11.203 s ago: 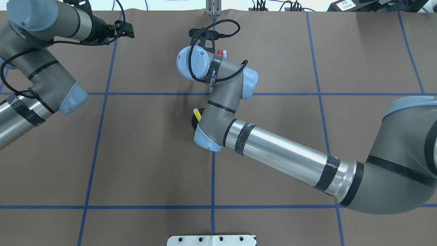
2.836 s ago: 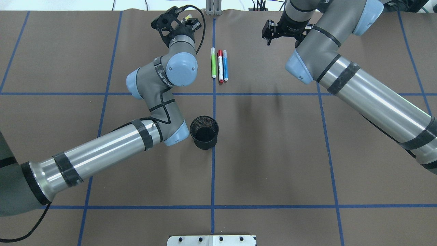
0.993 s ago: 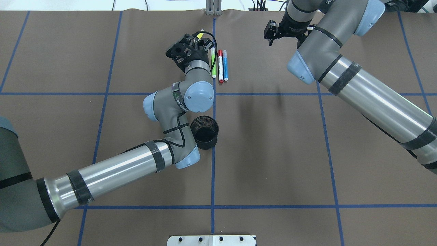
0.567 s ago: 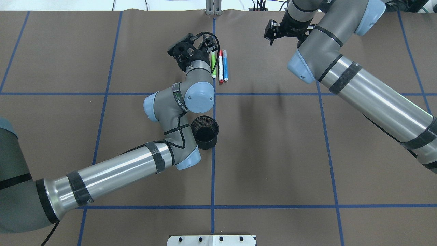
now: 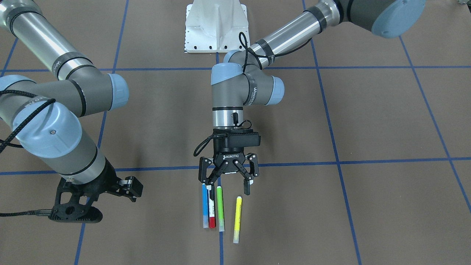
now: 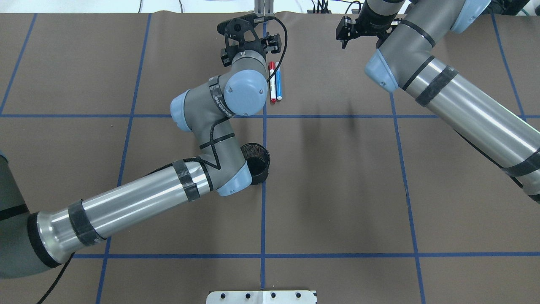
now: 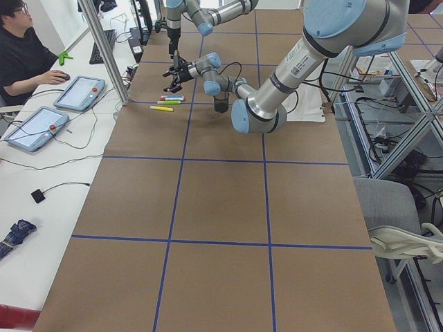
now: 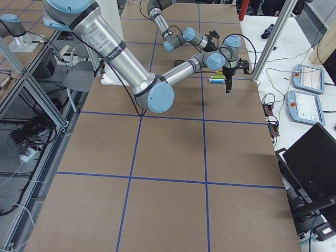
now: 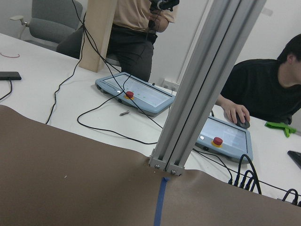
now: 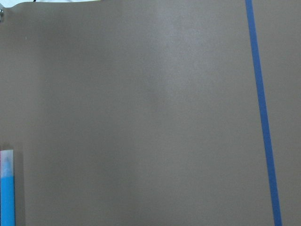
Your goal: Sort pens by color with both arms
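Your four pens lie side by side on the brown counter (image 5: pixel 368 121), near its far edge from the robot and close to the central blue tape line (image 5: pixel 222 250). From the robot's right to its left they run: the blue pen (image 5: pixel 205 206), the white-barrelled red-capped pen (image 5: pixel 212 212), the green pen (image 5: pixel 220 208) and the yellow pen (image 5: pixel 238 219). The first three sit packed close together. The yellow one lies a little apart and slightly further toward the counter's far edge. The left hand (image 5: pixel 229 188) slants forward over the robot-side ends of the pens, with its jaws spread wide and nothing between them. One fingertip is over the end of the red-capped pen and the other is just outside the yellow pen. The tips are well above the counter. In the overhead view the left wrist hides the green and yellow pens. The right hand (image 5: pixel 128 188) hangs well off to the robot's right of the row, and you cannot tell whether it is open or closed. The black mesh cup (image 6: pixel 258 162) stands upright nearer the robot, partly under the left arm's elbow. The white pedestal base (image 5: pixel 216 25) is behind it.
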{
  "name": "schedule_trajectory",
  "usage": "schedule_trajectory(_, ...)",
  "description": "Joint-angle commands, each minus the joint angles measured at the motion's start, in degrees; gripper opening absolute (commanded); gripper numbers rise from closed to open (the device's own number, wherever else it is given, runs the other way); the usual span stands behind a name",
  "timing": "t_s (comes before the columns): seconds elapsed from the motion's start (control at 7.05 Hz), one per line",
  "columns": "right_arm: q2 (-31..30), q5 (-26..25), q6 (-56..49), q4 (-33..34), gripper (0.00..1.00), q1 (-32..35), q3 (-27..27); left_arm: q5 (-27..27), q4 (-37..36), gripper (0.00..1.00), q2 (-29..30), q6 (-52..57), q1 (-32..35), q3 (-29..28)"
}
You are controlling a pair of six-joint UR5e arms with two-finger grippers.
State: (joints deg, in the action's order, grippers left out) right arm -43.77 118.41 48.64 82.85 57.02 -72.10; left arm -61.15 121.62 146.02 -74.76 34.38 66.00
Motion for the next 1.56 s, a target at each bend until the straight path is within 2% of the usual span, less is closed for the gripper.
schedule_trajectory(0.0,-2.36,-0.02,-1.17,-0.41,1.0,1.59,-4.07,-10.88,-6.4,1.0,-6.76,7.77,4.45,11.39)
schedule_trajectory(0.14,-2.99,-0.19,-1.26,-0.41,1.0,2.21,-7.23,-12.83,-5.44,1.0,-8.28,7.79,5.86,12.65)
schedule_trajectory(0.28,-3.17,-0.02,-1.09,0.11,1.0,2.91,-7.96,-17.12,-5.95,1.0,-8.82,7.79,9.96,14.84)
schedule_trajectory(0.43,-4.91,0.07,-1.17,0.12,1.0,3.35,-8.66,-29.6,-5.0,1.0,-12.22,7.88,16.01,15.04)
schedule_trajectory(0.57,-6.32,0.59,-1.87,0.21,1.0,4.66,-9.11,-34.08,-1.51,1.0,-15.21,11.62,19.72,15.82)
schedule_trajectory(0.71,-7.46,2.6,-4.49,0.73,1.0,5.81,-9.29,-37.51,-1.91,1.0,-19.16,20.1,21.76,18.44)
schedule_trajectory(0.85,-9.13,6.44,-8.95,1.43,1.0,7.82,-9.37,-43.12,-5.05,1.0,-20.76,27.93,24.83,18.55)
schedule_trajectory(0.99,-11.32,9.18,-11.87,4.4,1.0,10.28,-9.98,-49.7,-13.69,1.0,-21.74,38.71,28.6,18.9)
schedule_trajectory(1.13,-12.91,8.6,-12.68,7.99,1.0,11.96,-10.16,-50.55,-19.0,1.0,-22.18,53.0,32.12,19.34)
schedule_trajectory(1.28,-15.45,8.85,-12.86,8.12,1.0,13.89,-9.99,-52.3,-21.23,1.0,-23.66,58.45,35.11,19.26)
schedule_trajectory(1.42,-17.91,9.64,-14.17,7.68,1.0,16.43,-9.99,-56.32,-22.03,1.0,-25.33,59.2,39.49,18.65)
